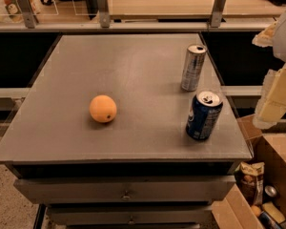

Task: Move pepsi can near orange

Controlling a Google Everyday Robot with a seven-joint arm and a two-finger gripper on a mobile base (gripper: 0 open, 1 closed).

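Observation:
The pepsi can (203, 115), dark blue with white markings and a silver top, stands upright near the front right corner of the grey table (133, 61). The orange (103, 109), round with a small dark dimple, lies on the table left of centre, well apart from the can. My gripper (272, 101), pale yellow and white, hangs at the right edge of the view, off the table's right side and to the right of the pepsi can. It holds nothing that I can see.
A taller, slim silver can (193, 67) stands upright just behind the pepsi can. A cardboard box (276, 151) with snack packets and cans sits on the floor at the lower right. A wooden counter (171, 1) with metal posts runs behind the table.

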